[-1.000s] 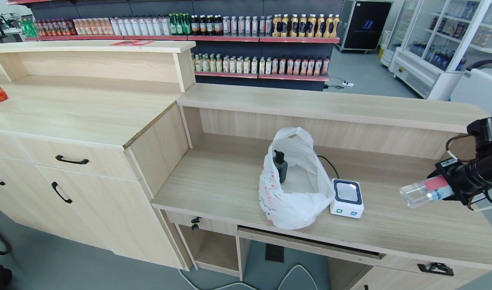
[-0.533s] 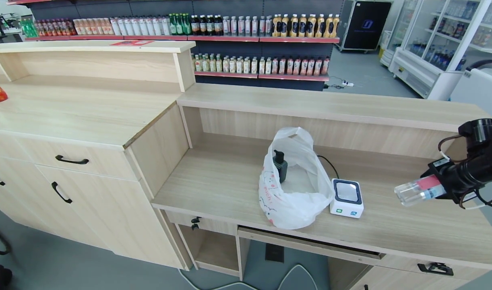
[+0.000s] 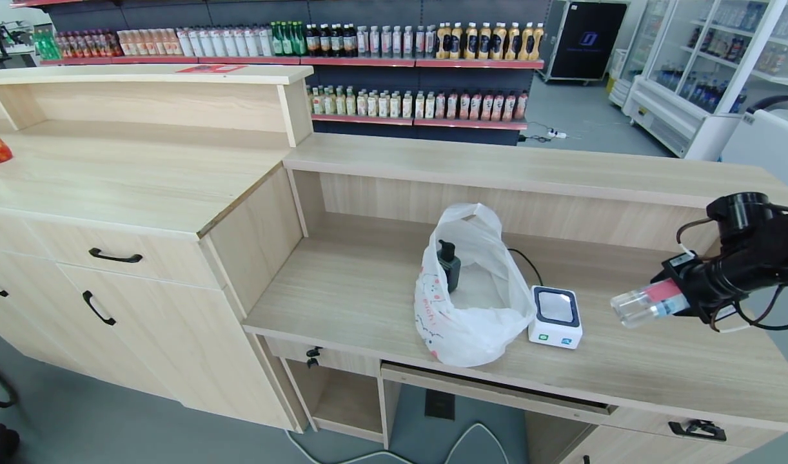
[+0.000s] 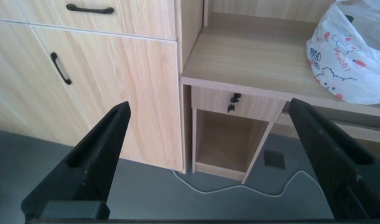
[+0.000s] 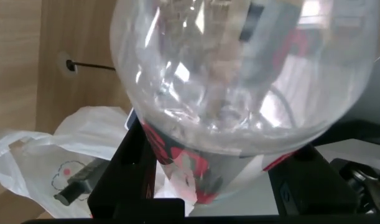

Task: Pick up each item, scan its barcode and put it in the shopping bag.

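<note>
On the right part of the wooden counter [image 3: 626,367], in the air above it, the right gripper [image 3: 683,298] has its jaws closed on a clear bottle [image 3: 642,304] with a red label. The bottle lies almost level, and its free end points toward the white scanner [image 3: 555,316], which is a little apart from it. Just beside the scanner stands the open shopping bag [image 3: 471,322], white with red print too small to read. A dark pump bottle [image 3: 448,263] stands inside it. The left gripper [image 4: 208,186] is held high before the counter front with its jaws wide and holds nothing.
</note>
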You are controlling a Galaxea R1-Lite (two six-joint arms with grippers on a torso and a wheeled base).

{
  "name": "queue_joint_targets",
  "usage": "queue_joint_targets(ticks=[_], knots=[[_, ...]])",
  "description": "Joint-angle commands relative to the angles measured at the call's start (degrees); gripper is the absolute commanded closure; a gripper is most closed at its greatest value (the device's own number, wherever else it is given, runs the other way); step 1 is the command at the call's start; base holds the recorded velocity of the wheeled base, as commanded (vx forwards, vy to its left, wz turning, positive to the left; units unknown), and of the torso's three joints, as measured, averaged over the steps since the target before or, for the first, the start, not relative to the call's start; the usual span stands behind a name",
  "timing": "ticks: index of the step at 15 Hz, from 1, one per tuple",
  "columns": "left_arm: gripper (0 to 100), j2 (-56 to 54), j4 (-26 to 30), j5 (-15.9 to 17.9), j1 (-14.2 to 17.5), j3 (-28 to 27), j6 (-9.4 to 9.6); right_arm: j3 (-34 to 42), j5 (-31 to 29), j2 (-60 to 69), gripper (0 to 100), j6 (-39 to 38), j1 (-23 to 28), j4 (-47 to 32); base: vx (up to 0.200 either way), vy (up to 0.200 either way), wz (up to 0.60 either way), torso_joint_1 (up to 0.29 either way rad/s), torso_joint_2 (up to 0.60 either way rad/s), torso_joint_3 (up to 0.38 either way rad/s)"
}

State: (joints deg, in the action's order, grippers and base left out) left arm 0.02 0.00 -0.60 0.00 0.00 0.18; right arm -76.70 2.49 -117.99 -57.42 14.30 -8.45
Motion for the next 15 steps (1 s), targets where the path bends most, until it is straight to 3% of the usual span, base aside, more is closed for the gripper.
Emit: queue_joint_targets(ticks=[1,15], knots=[[0,0.0,0.0,0.0,0.0,0.0,-0.01,-0.3,-0.1,-0.9,100,-0.3,-1.6,0.0,0.000,0.000,0.00,0.000,0.00,0.000],[0,0.0,0.0,0.0,0.0,0.0,-0.01,-5.9,-0.4,-8.2,100,-1.1,-5.2,2.5,0.000,0.000,0.00,0.000,0.00,0.000]])
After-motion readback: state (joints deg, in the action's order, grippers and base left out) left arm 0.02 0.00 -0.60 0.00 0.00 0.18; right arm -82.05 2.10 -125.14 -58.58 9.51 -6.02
